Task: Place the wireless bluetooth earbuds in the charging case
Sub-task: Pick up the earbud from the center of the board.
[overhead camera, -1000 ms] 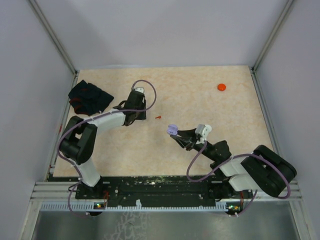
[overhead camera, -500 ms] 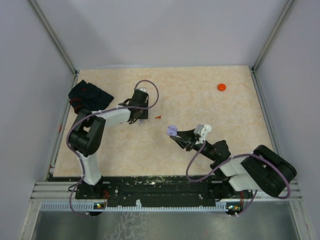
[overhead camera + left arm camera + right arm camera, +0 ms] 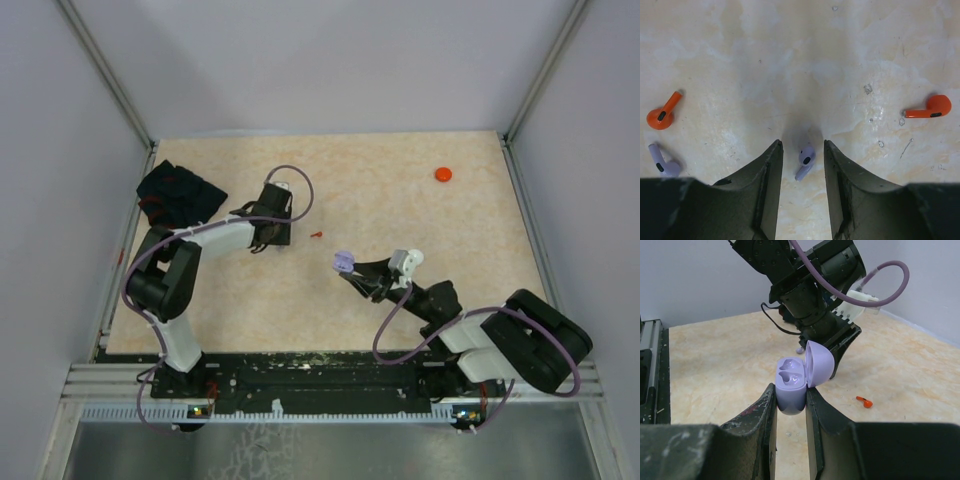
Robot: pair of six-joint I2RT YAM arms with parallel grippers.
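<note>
our left gripper (image 3: 801,146) hangs low over the table (image 3: 805,45) with its jaws parted. a pale purple earbud (image 3: 805,161) lies on the surface between the two fingers (image 3: 767,180), touching neither. in the left wrist view a second purple earbud (image 3: 662,164) lies at the far left, with an orange earbud (image 3: 662,112) just above it and a second orange earbud (image 3: 930,107) well off to the right.

our right gripper (image 3: 790,392) is clamped on the charging case (image 3: 791,385), which it holds clear of the table near the middle. the case is pale purple and upright, its lid (image 3: 819,365) swung open to one side and its two moulded wells facing up.

from above, a small red speck (image 3: 316,234) just right of the left gripper is probably one of the orange earbuds, though it is too small for us to be sure. a red disc (image 3: 443,174) sits near the far right corner. a black cloth (image 3: 178,193) lies at the left edge, beside the left arm (image 3: 200,240).
</note>
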